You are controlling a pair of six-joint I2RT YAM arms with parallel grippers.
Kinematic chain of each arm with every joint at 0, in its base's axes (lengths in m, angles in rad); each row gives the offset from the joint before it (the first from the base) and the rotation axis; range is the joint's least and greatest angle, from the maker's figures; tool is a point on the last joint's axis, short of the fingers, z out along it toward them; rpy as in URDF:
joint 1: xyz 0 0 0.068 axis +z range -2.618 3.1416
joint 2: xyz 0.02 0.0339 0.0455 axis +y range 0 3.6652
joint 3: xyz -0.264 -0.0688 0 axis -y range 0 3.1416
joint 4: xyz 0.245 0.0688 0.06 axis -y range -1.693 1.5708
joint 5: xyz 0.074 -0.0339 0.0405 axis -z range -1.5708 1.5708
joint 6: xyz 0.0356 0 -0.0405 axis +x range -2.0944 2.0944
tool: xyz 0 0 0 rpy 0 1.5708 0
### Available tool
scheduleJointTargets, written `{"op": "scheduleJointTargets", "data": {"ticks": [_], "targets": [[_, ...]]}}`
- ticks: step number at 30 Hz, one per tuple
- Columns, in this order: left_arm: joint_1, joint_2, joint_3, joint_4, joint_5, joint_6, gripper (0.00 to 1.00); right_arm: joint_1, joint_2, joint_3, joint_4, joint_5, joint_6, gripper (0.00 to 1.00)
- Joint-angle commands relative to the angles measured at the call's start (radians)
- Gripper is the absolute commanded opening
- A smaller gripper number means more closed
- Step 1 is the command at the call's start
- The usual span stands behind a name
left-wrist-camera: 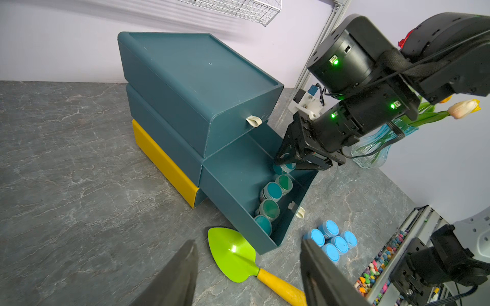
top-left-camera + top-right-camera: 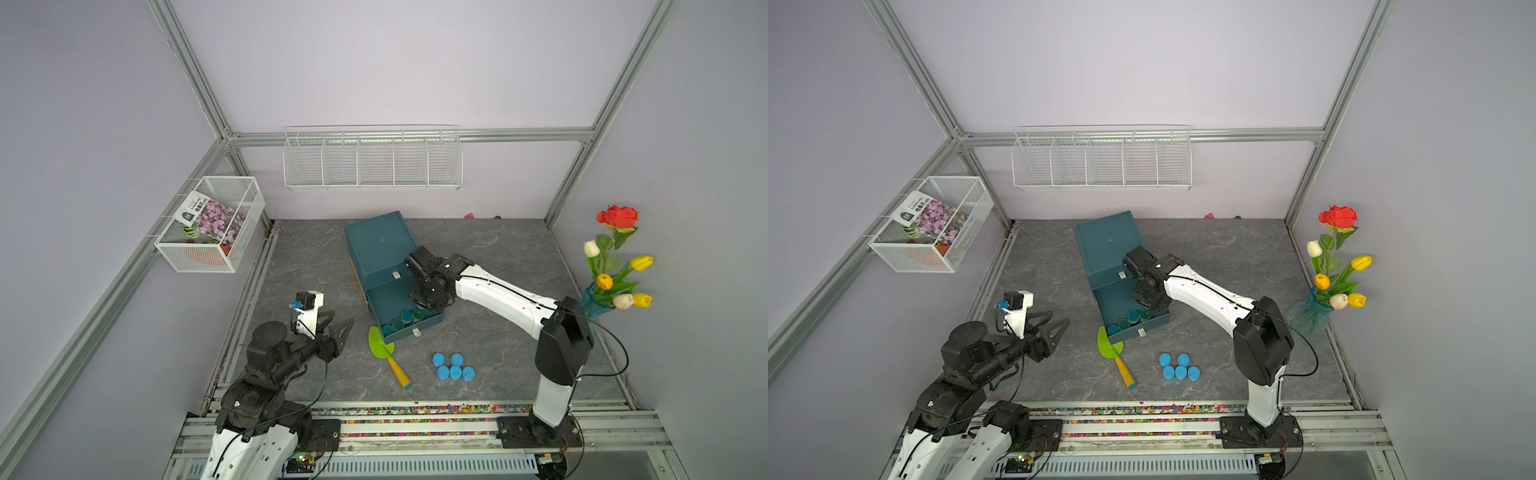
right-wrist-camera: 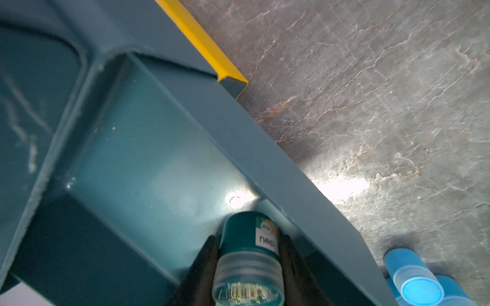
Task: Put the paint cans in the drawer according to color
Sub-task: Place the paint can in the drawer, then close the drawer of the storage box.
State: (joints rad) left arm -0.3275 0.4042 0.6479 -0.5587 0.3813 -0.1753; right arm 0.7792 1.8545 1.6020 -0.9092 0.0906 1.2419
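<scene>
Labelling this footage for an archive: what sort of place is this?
Probably a robot test cell dressed as a gardening corner: an aluminium frame encloses it, with a wire basket, fake flowers and a trowel.

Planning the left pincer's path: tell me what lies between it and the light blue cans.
The green trowel lies between them, seen in both top views.

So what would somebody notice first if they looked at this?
Probably the right arm's tool holding a dark teal paint can down in the open drawer of the teal drawer unit, beside four more teal cans lined up inside. Next come the five light blue paint cans huddled on the table in front, and the bright flowers at the right edge.
</scene>
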Motion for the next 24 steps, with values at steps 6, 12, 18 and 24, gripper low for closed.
{"op": "scheduleJointTargets", "data": {"ticks": [6, 12, 18, 24], "targets": [[-0.003, -0.006, -0.005, 0.006, -0.010, -0.006, 0.64, -0.019, -0.050, 0.066, -0.031, 0.005, -0.027, 0.57], [-0.002, -0.005, -0.005, 0.006, -0.005, -0.005, 0.64, -0.039, -0.193, 0.012, -0.070, 0.026, -0.067, 0.57], [-0.003, -0.005, -0.005, 0.009, -0.002, -0.005, 0.64, -0.071, -0.536, -0.476, 0.314, -0.149, -0.150, 0.43], [-0.004, -0.003, -0.006, 0.010, 0.009, -0.006, 0.64, -0.019, -0.760, -0.906, 0.692, -0.281, -0.101, 0.38]]}}
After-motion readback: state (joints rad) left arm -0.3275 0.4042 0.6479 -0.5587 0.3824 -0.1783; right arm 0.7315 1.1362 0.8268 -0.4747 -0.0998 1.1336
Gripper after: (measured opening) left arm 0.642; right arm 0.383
